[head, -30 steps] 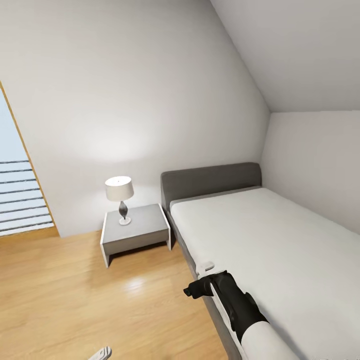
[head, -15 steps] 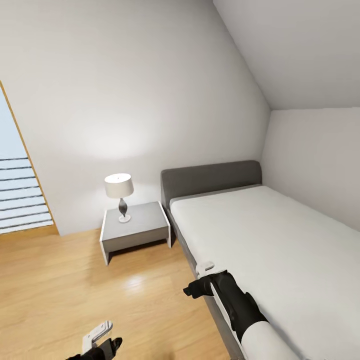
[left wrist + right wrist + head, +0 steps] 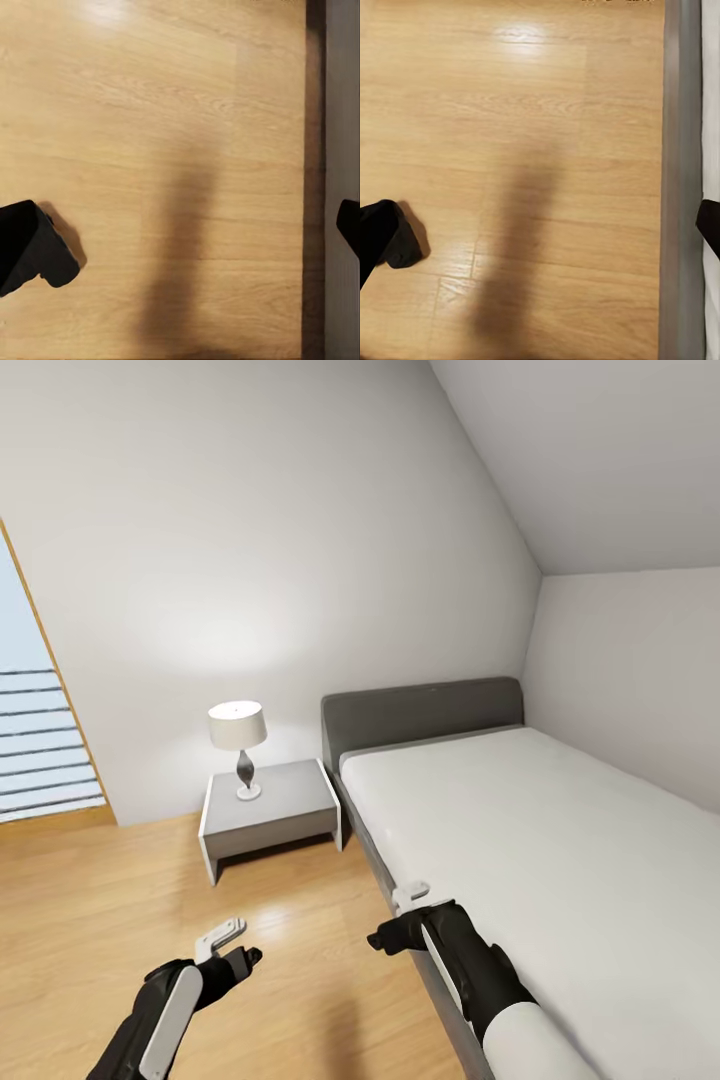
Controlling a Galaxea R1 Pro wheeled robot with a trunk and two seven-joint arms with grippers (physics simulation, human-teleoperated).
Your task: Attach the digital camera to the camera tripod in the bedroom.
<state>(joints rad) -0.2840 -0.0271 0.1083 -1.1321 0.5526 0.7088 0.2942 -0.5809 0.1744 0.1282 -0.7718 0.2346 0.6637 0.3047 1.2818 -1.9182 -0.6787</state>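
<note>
Your head camera looked into the bedroom, at a white wall [image 3: 250, 560] under a sloping ceiling [image 3: 600, 450], with a light wood floor [image 3: 90, 890] running up to it. A grey bed [image 3: 420, 712] with a white mattress [image 3: 560, 840] stood against the wall on the right side, and a grey and white nightstand [image 3: 268, 818] sat just beside its headboard. A small lamp [image 3: 238, 745] with a white shade stood near the back left corner of the nightstand's top and cast a glow on the wall. At the far left edge you could see an oak frame [image 3: 45, 660] and slatted rails [image 3: 40, 740] behind it. Your left gripper [image 3: 232, 950] hung low over the floor, well short of the nightstand, and your right gripper [image 3: 400, 920] hung over the near edge of the bed frame. In the left wrist view its fingers [image 3: 34, 251] sat far apart at opposite sides, with bare floor [image 3: 165, 150] and the arm's shadow between them, so it was spread wide and held nothing. In the right wrist view the fingers [image 3: 386, 236] were likewise wide apart over the floor [image 3: 525, 112] and the bed's grey side [image 3: 681, 180], holding nothing. The room was the one task thing you had before you.
</note>
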